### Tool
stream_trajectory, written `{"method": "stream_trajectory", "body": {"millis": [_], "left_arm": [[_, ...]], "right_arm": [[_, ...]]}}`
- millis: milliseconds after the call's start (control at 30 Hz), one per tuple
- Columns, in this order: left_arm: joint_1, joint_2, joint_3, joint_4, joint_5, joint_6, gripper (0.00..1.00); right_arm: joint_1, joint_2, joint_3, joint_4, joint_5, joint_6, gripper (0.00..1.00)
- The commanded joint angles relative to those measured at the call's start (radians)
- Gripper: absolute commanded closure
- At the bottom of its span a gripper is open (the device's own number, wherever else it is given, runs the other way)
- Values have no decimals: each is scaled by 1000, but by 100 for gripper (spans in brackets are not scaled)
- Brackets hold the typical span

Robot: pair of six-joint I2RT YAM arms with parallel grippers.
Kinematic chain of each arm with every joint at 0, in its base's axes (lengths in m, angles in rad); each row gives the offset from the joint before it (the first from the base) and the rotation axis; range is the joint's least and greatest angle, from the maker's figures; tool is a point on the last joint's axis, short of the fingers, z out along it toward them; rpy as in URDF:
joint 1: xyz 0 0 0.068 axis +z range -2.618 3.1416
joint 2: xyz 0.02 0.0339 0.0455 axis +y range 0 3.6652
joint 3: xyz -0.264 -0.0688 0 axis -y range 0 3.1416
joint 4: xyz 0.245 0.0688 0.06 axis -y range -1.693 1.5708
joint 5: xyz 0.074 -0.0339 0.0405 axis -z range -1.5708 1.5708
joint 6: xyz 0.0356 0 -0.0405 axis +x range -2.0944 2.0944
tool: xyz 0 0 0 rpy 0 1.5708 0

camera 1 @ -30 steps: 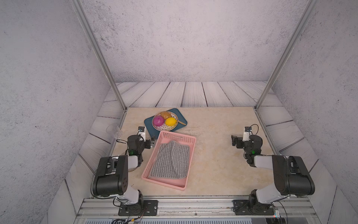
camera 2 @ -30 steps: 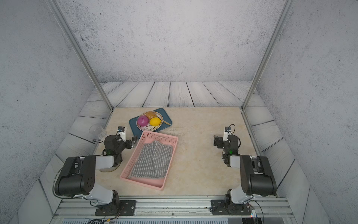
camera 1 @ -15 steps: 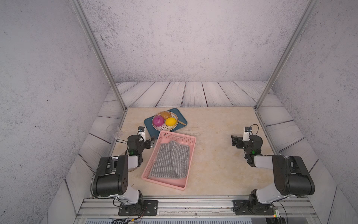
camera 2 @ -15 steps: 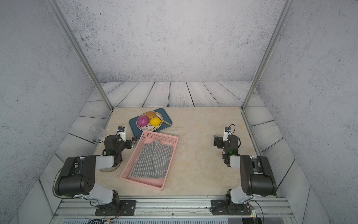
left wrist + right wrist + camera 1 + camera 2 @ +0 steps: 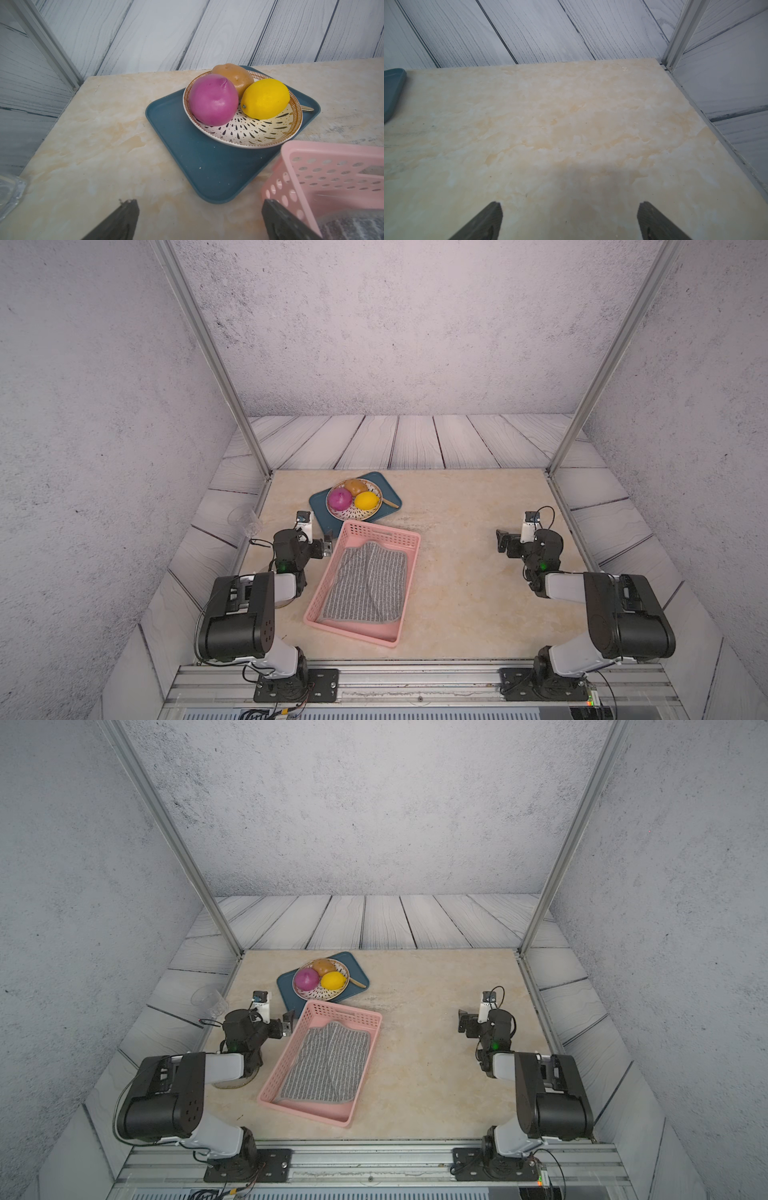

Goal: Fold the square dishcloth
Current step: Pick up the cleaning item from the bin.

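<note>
Both the left gripper (image 5: pixel 326 546) and right gripper (image 5: pixel 503 540) stand spread, empty; folding seems unstarted, the square dishcloth (image 5: pixel 365 587) lies inside the pink basket (image 5: pixel 353 630) left of centre and needs lifting out first.

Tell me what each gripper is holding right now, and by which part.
Nothing is held. The left gripper and right gripper both stand open and empty; the square dishcloth lies untouched in the pink basket.

Both top views look down from high behind left gripper (image 5: pixel 328 543) and right gripper (image 5: pixel 500 541); wrist cameras, close behind theirs, probably share the tray (image 5: pixel 207 166).
</note>
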State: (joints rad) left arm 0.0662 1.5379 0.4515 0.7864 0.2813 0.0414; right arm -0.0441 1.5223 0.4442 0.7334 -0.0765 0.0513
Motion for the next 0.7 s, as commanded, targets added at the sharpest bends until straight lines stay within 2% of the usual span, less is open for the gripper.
{"method": "stream_trajectory", "body": {"millis": [0, 333, 433, 567, 667], "left_arm": [[4, -13, -10, 7, 12, 4, 0], [4, -17, -6, 11, 7, -2, 0], [3, -74, 57, -170, -2, -5, 0], [3, -179, 141, -425, -25, -18, 0], [1, -266, 141, -475, -56, -61, 0]], "right_arm": [[4, 0, 15, -10, 8, 0, 1], [4, -157, 123, -365, 172, 103, 1], [5, -203, 163, -491, 204, 151, 1], [6, -261, 172, -561, 213, 229, 1], [4, -266, 204, -631, 262, 309, 1]]}}
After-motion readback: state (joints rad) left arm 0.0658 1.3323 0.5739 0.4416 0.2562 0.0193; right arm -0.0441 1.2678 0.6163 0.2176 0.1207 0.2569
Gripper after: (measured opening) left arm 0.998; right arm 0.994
